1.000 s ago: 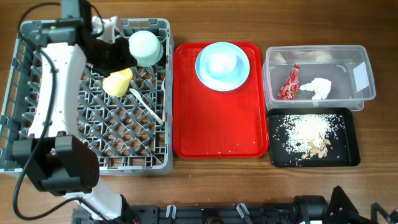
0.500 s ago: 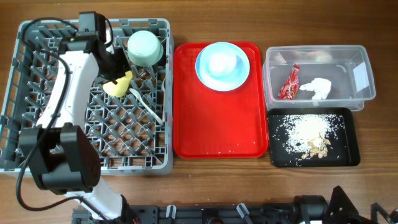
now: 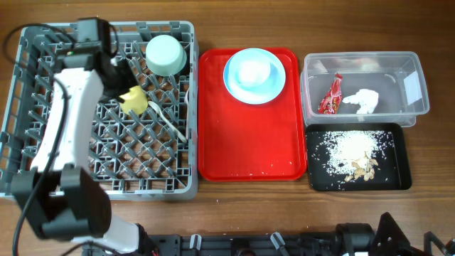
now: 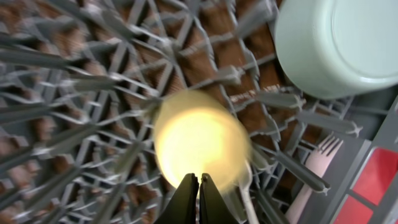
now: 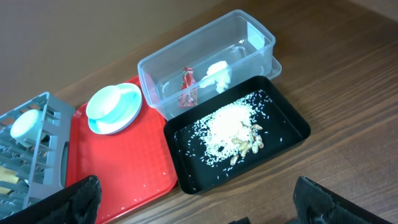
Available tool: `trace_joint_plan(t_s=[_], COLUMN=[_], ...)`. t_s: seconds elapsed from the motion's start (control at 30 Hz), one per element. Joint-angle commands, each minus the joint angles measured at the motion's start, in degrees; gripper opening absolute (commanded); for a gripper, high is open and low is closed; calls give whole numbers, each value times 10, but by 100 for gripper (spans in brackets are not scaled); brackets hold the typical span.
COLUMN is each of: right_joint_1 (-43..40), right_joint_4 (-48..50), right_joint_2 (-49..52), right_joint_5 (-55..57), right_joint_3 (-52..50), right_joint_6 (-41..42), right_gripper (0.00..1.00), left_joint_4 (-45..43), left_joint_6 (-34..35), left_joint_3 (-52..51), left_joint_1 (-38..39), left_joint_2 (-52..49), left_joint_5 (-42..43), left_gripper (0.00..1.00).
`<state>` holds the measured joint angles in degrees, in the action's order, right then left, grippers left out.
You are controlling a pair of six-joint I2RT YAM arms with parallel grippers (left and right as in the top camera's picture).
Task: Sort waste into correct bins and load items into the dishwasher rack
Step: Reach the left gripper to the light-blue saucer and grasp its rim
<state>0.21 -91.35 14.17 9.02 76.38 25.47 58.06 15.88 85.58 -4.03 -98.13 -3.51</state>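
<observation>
Robot test bench, lab-type setup, dressed as a canteen dish-return station.

- Plain wooden table [image 3: 426, 28]. The right wrist view shows only a flat brown surface beyond its far edge.
- White robot arm [image 3: 67, 107] comes in from lower left of the overhead view. A black frame [image 3: 284, 245] runs along the bottom edge.
- Catering gear sits in a row: grey dishwasher rack [image 3: 142, 153] at left, red serving tray [image 3: 242, 142] in the centre, clear tub [image 3: 359, 57] and black tray [image 3: 394, 174] at right, both holding waste.

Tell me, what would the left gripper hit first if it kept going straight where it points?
Probably the yellow cup, resting in the grey rack just beyond the left gripper's closed tips; depth is unclear.
</observation>
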Motion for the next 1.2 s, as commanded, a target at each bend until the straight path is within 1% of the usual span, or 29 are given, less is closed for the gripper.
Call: trace_joint_plan(t_s=[0.0, 0.07, 0.1, 0.2, 0.27, 0.33, 0.47, 0.53, 0.6, 0.7, 0.8, 0.9, 1.07, 1.17], right_joint_1=[0, 0, 0, 0, 0, 0, 0, 0, 0, 0, 0, 0, 0, 0], right_joint_4=[0, 0, 0, 0, 0, 0, 0, 0, 0, 0, 0, 0, 0, 0], right_joint_2=[-4, -4, -4, -4, -4, -4, -4, -4, -4, -4, -4, -4, -4, -4], right_joint_5=[-1, -1, -1, -1, -1, -1, -1, -1, -1, -1, -1, -1, -1, -1], right_joint_3=[1, 1, 1, 1, 1, 1, 1, 1, 1, 1, 1, 1, 1, 1], right_joint_6=[2, 2, 2, 2, 2, 2, 2, 2, 2, 2, 2, 2, 2, 2], right_gripper=[100, 100, 100, 100, 100, 100, 100, 100, 100, 100, 100, 100, 100, 100], left_joint_4=[-7, -10, -10, -29, -52, -71, -127, -156, -198, -263, -327, -380, -446, -481], left_joint_6=[14, 32, 38, 41, 41, 41, 40, 36, 6, -12, -22, -22, -23, -50], left_joint_3=[-4, -4, -4, -4, -4, -4, -4, -4, -4, -4, -4, -4, -4, -4], left_joint_1=[-4, -3, 0, 23, 56, 100, 215, 260, 308, 356, 391, 406, 405, 405], left_joint_2=[71, 97, 113, 150, 156, 153, 123, 102, 68, 11, -60, -126, -208, -237], left_joint_5=[-36, -34, -11, 111, 148, 151, 150, 148, 145, 132, 90, 79, 79, 79], left_gripper=[4, 4, 5, 15, 19, 23, 40, 44, 44, 43, 43, 43, 43, 40])
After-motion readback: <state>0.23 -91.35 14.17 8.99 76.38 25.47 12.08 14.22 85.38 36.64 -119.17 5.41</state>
